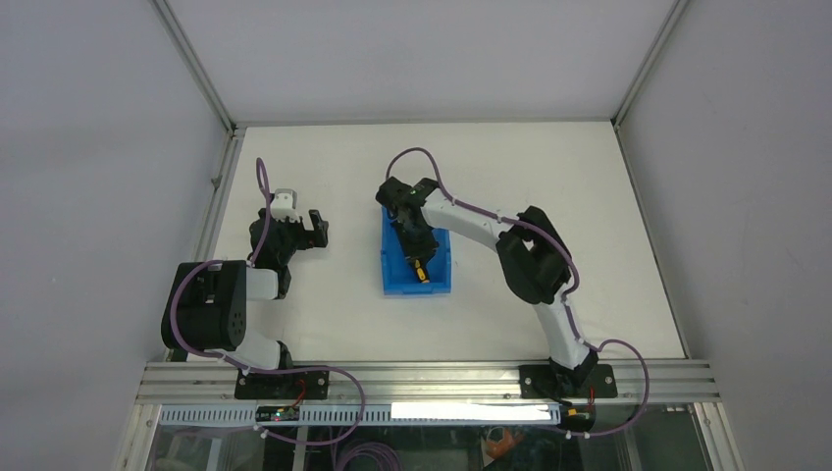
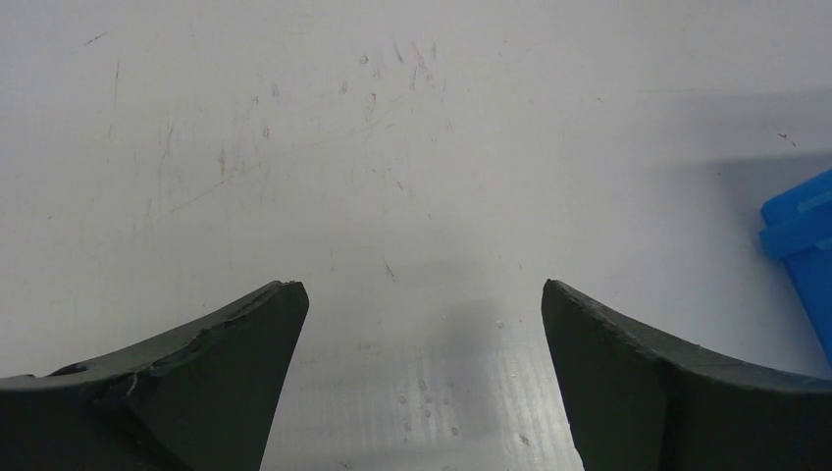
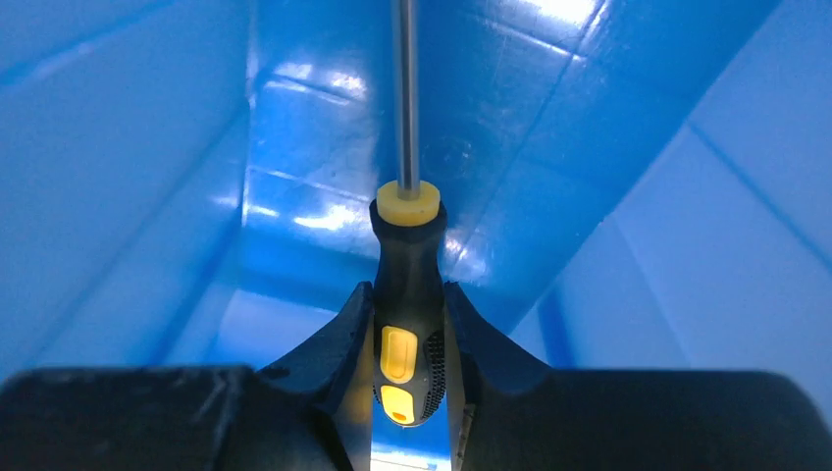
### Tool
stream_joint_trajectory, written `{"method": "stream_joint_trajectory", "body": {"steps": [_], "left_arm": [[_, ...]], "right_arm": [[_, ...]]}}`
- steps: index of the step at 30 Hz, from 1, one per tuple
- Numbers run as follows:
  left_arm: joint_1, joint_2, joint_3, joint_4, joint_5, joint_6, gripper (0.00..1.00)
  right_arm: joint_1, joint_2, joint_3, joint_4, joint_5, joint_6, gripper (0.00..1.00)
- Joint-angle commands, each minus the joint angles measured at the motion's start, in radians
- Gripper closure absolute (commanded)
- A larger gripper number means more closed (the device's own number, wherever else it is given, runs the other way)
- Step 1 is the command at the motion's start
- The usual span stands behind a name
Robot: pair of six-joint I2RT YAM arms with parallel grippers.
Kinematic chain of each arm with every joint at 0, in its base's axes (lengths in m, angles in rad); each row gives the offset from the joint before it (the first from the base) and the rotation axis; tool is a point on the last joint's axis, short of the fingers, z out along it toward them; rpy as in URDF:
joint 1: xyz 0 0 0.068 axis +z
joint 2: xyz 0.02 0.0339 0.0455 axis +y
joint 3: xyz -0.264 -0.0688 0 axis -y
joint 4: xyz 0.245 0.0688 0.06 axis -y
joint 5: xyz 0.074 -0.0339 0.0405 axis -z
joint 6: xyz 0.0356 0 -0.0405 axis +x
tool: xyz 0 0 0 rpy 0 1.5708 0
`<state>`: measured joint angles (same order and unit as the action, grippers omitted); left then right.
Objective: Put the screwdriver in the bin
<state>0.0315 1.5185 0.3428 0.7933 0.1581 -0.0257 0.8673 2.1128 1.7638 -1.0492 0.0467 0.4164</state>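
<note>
The blue bin (image 1: pixel 394 278) sits mid-table. My right gripper (image 1: pixel 413 245) reaches down into it and is shut on the screwdriver (image 1: pixel 420 271), whose yellow end shows near the bin's front wall. In the right wrist view the black and yellow handle of the screwdriver (image 3: pixel 406 324) is clamped between the fingers of my right gripper (image 3: pixel 408 299), and the thin metal shaft runs up toward the blue bin (image 3: pixel 638 245) wall and floor. My left gripper (image 1: pixel 316 229) hovers over bare table left of the bin, open and holding nothing. In the left wrist view my left gripper (image 2: pixel 422 294) shows wide-apart fingers and a corner of the bin (image 2: pixel 803 235).
The white table (image 1: pixel 324 314) is bounded by grey enclosure walls with metal posts at the back corners (image 1: pixel 232 128). An aluminium rail (image 1: pixel 432 378) carries both arm bases along the near edge. Purple cables loop around each arm.
</note>
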Motion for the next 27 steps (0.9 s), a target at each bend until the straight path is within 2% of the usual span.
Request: {"method": "stream_joint_trajectory", "body": {"steps": [1, 3, 7, 9, 17, 23, 24, 25, 26, 27], "left_arm": [[-0.009, -0.012, 0.018, 0.057, 0.005, 0.0, 0.01], [-0.009, -0.011, 0.018, 0.056, 0.005, 0.0, 0.01], [-0.009, -0.012, 0.018, 0.057, 0.005, 0.0, 0.01], [-0.01, -0.011, 0.018, 0.057, 0.005, 0.0, 0.01], [-0.009, -0.011, 0.018, 0.057, 0.005, 0.0, 0.01], [-0.01, -0.012, 0.018, 0.057, 0.005, 0.0, 0.01], [-0.01, -0.012, 0.018, 0.056, 0.005, 0.0, 0.01], [-0.01, -0.011, 0.019, 0.056, 0.005, 0.0, 0.01], [-0.01, -0.012, 0.018, 0.057, 0.005, 0.0, 0.01], [-0.009, -0.012, 0.018, 0.057, 0.005, 0.0, 0.01]], "right_arm": [[-0.002, 0.019, -0.017, 0.084, 0.033, -0.013, 0.97], [-0.001, 0.032, -0.029, 0.098, 0.051, -0.002, 0.88], [-0.001, 0.039, -0.044, 0.113, 0.08, 0.021, 0.64], [-0.002, 0.028, -0.047, 0.114, 0.086, 0.026, 0.58], [0.012, -0.107, -0.014, 0.057, 0.159, 0.02, 0.56], [0.021, -0.267, 0.012, 0.03, 0.214, -0.008, 0.53], [0.021, -0.299, 0.008, 0.035, 0.225, -0.017, 0.45], [0.021, -0.333, -0.008, 0.046, 0.237, -0.028, 0.29], [0.021, -0.375, -0.031, 0.069, 0.254, -0.04, 0.08], [0.019, -0.415, -0.066, 0.1, 0.269, -0.052, 0.02]]}}
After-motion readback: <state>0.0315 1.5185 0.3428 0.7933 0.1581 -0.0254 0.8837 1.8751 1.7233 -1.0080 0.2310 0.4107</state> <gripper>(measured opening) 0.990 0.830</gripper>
